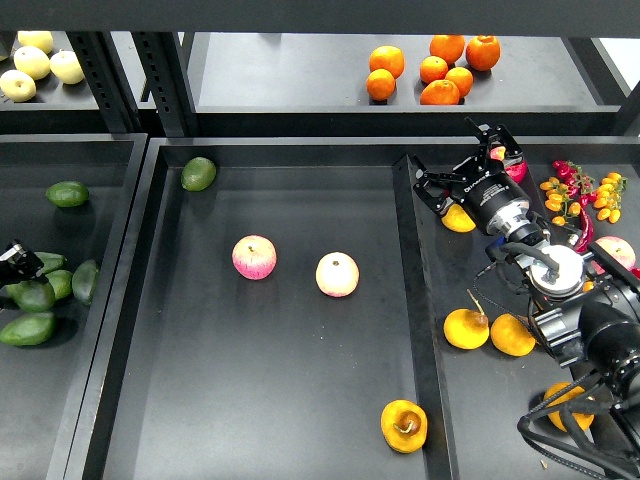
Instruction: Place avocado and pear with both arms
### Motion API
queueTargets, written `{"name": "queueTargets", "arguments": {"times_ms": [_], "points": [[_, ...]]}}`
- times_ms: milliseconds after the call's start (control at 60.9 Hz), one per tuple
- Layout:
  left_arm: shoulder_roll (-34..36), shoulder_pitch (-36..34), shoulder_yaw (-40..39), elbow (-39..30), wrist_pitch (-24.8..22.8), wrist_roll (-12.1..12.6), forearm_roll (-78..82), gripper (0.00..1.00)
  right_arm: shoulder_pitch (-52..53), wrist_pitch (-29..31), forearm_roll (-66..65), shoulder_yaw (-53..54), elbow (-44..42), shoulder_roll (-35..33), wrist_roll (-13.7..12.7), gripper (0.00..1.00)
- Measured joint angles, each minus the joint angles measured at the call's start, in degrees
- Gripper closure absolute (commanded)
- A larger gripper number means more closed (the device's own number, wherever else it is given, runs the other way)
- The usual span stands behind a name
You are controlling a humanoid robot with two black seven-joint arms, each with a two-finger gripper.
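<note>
Several dark green avocados lie in the left tray: one (85,282) near its right wall, others (27,329) beside it and one (67,193) farther back. Only a small dark part of my left gripper (13,262) shows at the left edge, next to those avocados; its fingers cannot be told apart. A yellow-orange pear (404,426) lies at the front of the middle tray. More pears (466,328) lie in the right tray. My right gripper (458,162) is open and empty, high above another pear (458,219) at the back of the right tray.
Two pink-and-cream apples (254,257) (337,274) and a rounder green fruit (198,173) lie in the middle tray (270,400). Oranges (440,70) and pale fruits (35,62) sit on the back shelf. Small red and yellow produce (582,195) lies at the right.
</note>
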Motion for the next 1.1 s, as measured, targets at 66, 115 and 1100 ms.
{"name": "queueTargets", "arguments": {"times_ms": [66, 115, 1100], "points": [[0.0, 0.1, 0.1, 0.7, 0.0, 0.0, 0.0, 0.64, 0.0, 0.0, 0.0, 0.0, 0.0, 0.0, 0.0, 0.01], [0.0, 0.2, 0.2, 1.2, 0.0, 0.0, 0.0, 0.64, -0.1, 0.0, 0.0, 0.0, 0.0, 0.0, 0.0, 0.01], [-0.3, 1.7, 0.7, 9.7, 0.0, 0.0, -0.1, 0.61, -0.1, 0.0, 0.0, -0.1, 0.0, 0.0, 0.0, 0.01]]}}
